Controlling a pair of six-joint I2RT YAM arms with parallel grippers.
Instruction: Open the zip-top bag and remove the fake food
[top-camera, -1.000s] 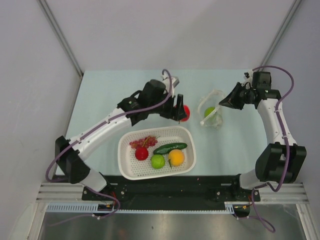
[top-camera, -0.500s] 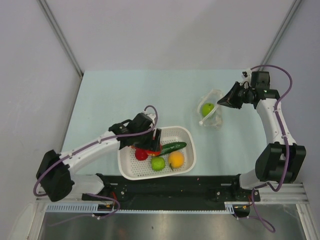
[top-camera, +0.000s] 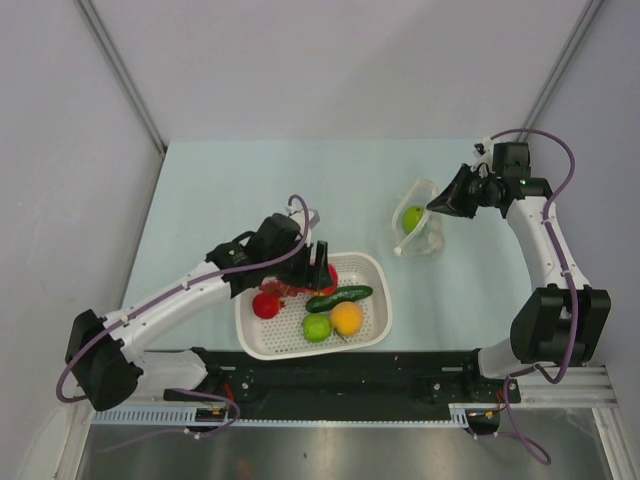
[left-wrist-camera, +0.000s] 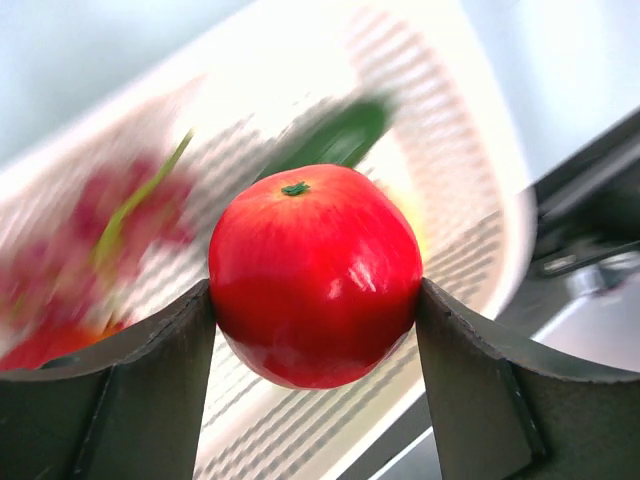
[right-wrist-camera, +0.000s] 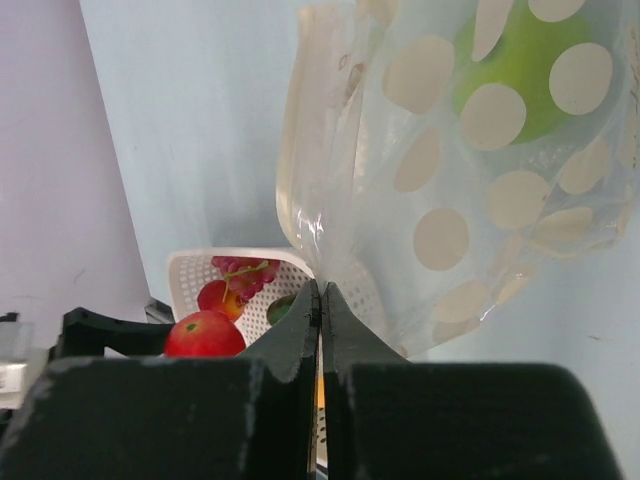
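Note:
My left gripper (top-camera: 322, 268) is shut on a red apple (left-wrist-camera: 315, 275) and holds it just above the white basket (top-camera: 375, 268); both fingers (left-wrist-camera: 150, 400) press the apple's sides. The clear zip-top bag (top-camera: 425, 232), printed with pale dots, stands open on the table with a green round fruit (top-camera: 413, 216) inside. My right gripper (top-camera: 438, 204) is shut on the bag's edge (right-wrist-camera: 330, 230) and holds it up; the green fruit (right-wrist-camera: 520, 90) shows through the plastic. In the basket lie a dark green cucumber (top-camera: 340, 296), a red fruit (top-camera: 266, 304), red grapes (top-camera: 288, 289), a green fruit (top-camera: 317, 326) and an orange one (top-camera: 347, 318).
The basket sits at the table's near edge, just ahead of the black base rail (top-camera: 330, 365). Grey walls close the table at the back and on both sides. The left arm (top-camera: 190, 290) reaches across the near left of the table.
My left gripper carried the red apple from beside the bag down to the basket and now hovers over its back part. My right gripper shifted slightly left with the bag's edge.

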